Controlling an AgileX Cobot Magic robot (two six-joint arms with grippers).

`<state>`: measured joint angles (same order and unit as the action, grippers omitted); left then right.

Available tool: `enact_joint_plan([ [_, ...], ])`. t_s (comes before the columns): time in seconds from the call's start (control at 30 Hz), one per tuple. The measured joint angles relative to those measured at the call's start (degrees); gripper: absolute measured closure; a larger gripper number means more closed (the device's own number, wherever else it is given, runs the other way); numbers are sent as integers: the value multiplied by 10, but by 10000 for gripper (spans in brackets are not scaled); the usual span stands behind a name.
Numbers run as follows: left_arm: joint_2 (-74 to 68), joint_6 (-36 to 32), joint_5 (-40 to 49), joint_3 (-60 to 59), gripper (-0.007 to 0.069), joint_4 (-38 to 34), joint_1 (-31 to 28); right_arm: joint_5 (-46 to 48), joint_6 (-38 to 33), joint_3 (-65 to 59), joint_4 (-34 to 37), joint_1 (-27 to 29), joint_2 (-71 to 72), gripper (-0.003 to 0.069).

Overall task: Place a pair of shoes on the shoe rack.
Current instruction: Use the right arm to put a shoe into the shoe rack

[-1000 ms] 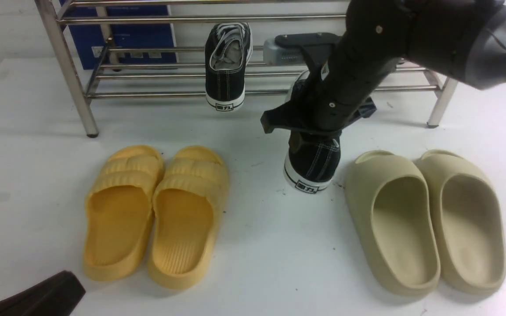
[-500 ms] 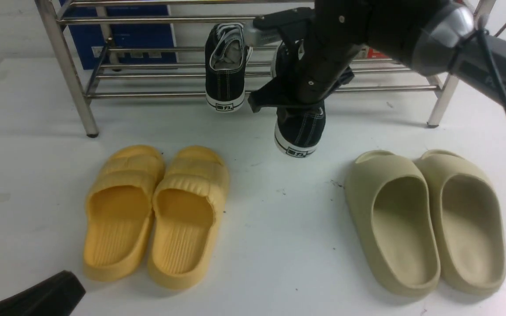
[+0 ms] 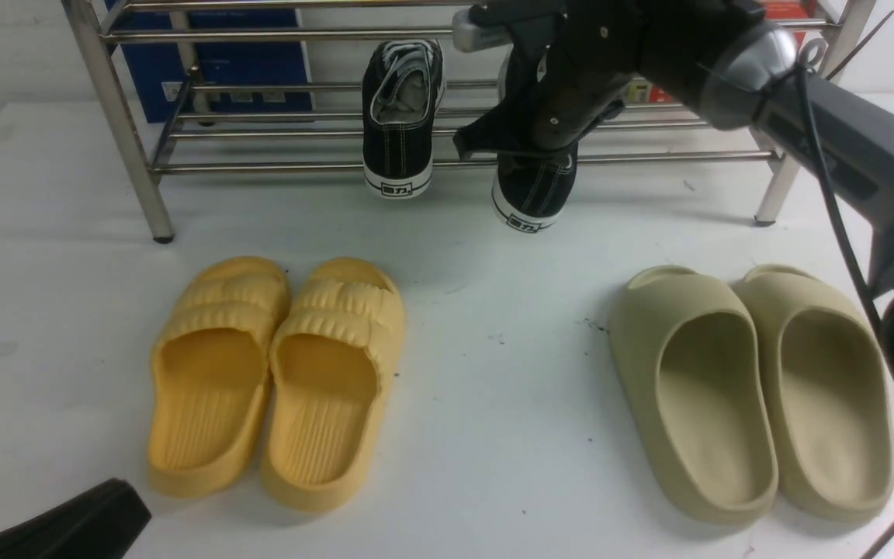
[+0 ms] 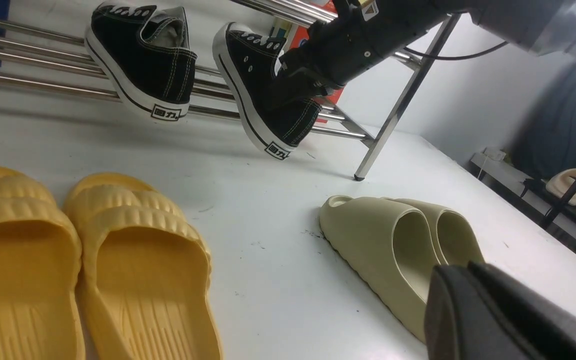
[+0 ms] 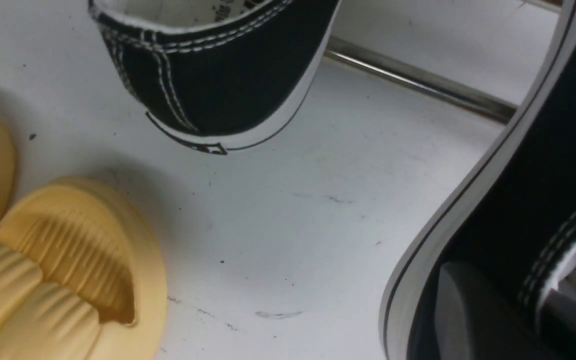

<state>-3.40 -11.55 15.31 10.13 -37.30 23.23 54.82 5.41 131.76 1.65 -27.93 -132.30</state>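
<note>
One black sneaker (image 3: 400,116) lies on the lower rails of the steel shoe rack (image 3: 261,165), heel sticking out over the front rail. My right gripper (image 3: 528,144) is shut on the side wall of the second black sneaker (image 3: 534,194), one finger (image 5: 468,310) outside and one inside it. It holds this sneaker tilted, toe up over the rails and heel hanging in front of the rack, to the right of the first one (image 4: 143,55). I cannot tell whether it touches the rails. My left gripper (image 4: 460,305) is shut and empty, held up over the table's near left (image 3: 67,520).
Yellow ribbed slides (image 3: 276,380) lie front left, beige-olive foam slides (image 3: 750,388) front right, both on the white table. A blue box (image 3: 214,70) stands behind the rack. The rack's right front leg (image 3: 777,186) is beside my right arm.
My right gripper has carried the second sneaker, already in the air, level away from me and to the rack, beside the first sneaker. The left arm has not moved.
</note>
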Motion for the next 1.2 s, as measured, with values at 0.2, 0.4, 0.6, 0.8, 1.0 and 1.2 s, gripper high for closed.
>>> enact_joint_plan([
  [0.2,0,0,0,0,587,0,0,-26,-19,0,9,-1,-3,621],
  [0.4,0,0,0,0,585,0,0,-64,-24,4,9,-1,-17,620],
  [0.6,0,0,0,0,585,0,0,-77,-39,5,9,-1,-25,620],
  [0.8,0,0,0,0,585,0,0,-98,-41,5,0,-2,-32,613],
  [1.0,0,0,0,0,585,0,0,-105,-60,5,-7,-2,-32,587],
  [1.2,0,0,0,0,585,0,0,-111,-67,6,-16,-4,-32,539],
])
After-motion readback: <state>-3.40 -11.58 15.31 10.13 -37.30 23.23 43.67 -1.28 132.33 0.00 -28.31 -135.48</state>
